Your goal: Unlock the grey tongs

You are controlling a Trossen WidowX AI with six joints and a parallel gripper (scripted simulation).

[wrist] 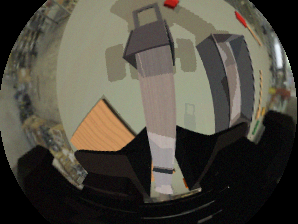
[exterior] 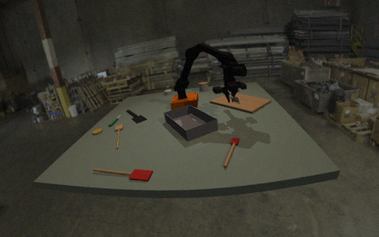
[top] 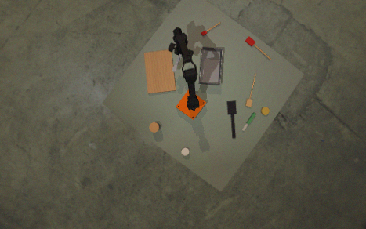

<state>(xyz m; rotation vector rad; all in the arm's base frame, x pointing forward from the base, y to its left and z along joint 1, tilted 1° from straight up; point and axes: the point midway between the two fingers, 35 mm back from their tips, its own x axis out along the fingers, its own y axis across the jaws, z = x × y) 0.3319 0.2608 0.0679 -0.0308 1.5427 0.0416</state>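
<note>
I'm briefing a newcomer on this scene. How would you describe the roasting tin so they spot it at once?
Start at the orange base plate of the black arm. Just in front of it in the exterior view sits the roasting tin, a dark grey rectangular box with upright walls and a pale floor. Its neighbours are flat: the wooden board and scattered spatulas.

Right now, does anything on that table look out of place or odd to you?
Only the grey tongs: instead of lying on something, they hang in the air, clamped in the pincer between the roasting tin and the wooden board. The scattered utensils lie flat; nothing looks spilled or broken.
</note>
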